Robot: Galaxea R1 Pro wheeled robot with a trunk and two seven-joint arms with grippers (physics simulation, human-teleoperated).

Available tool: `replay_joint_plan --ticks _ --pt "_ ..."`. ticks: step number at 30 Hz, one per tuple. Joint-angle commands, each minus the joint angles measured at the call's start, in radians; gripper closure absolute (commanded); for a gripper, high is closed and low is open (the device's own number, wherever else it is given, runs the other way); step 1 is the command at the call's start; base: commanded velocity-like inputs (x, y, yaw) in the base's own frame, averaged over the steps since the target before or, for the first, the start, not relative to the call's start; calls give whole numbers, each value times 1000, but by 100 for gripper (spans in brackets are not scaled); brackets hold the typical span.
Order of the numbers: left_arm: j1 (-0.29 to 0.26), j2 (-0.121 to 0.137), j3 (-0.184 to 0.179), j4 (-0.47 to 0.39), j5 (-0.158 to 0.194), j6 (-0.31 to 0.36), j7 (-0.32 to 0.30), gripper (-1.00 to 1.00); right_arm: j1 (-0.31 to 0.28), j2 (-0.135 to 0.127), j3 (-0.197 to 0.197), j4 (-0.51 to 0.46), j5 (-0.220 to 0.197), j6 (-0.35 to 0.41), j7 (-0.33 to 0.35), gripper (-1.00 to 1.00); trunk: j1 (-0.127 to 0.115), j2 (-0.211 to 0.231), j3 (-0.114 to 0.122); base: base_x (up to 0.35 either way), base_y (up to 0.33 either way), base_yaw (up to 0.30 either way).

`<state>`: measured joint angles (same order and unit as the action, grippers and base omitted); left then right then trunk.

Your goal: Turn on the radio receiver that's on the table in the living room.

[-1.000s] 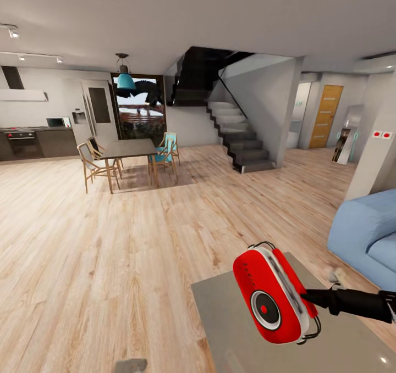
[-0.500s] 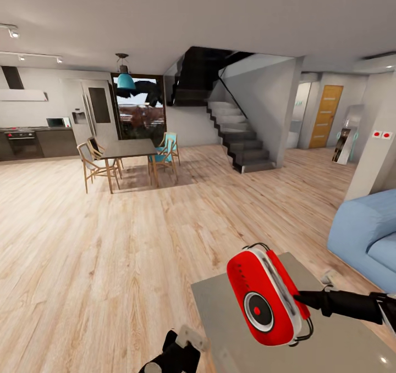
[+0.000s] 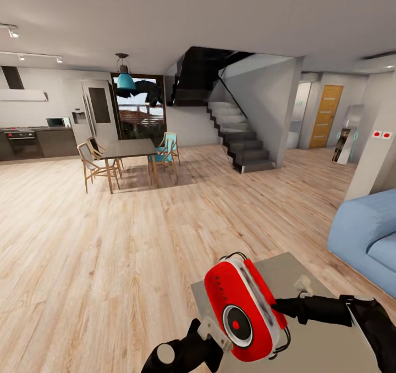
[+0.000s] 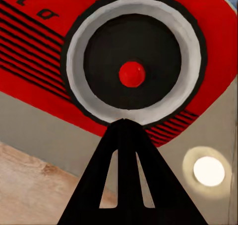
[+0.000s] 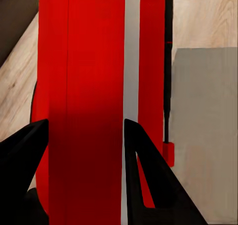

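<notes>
Right end effector (image 3: 281, 306) reaches in level from the right, fingers clamped on the radio receiver's (image 3: 241, 313) side; right wrist view shows both black fingers (image 5: 144, 175) flanking the red body (image 5: 94, 101). Radio receiver held tilted above the far-left part of the grey tabletop (image 3: 324, 345). Left end effector (image 3: 212, 332) raised from below, closed fingertips (image 4: 125, 130) brought together at the lower rim of the round dial (image 4: 133, 61). Versus a second ago: radio receiver moved left and lower toward the tabletop's left edge; left arm, barely visible then, has come up to the radio receiver's face.
</notes>
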<state>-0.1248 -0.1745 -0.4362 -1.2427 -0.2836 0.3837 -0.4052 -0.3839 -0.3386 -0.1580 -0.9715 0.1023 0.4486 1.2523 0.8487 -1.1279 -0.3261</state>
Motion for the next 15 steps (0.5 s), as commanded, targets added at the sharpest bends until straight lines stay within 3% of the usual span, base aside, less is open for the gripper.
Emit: replay_joint_plan --ticks 1,6,11,15 --pt "0 0 -1 -10 0 0 -1 100 -1 0 4 0 -2 -2 -1 100 0 0 0 0 0 0" --pt "-6 0 -2 -57 -2 1 -1 100 -1 2 17 2 -3 -2 0 100 0 0 0 0 0 0" --pt "-40 0 0 -49 -6 1 0 100 -1 4 18 2 -3 -3 8 100 0 0 0 0 0 0" --pt "-52 0 1 -28 -5 1 1 100 -1 21 24 3 -3 -4 9 100 0 0 0 0 0 0"
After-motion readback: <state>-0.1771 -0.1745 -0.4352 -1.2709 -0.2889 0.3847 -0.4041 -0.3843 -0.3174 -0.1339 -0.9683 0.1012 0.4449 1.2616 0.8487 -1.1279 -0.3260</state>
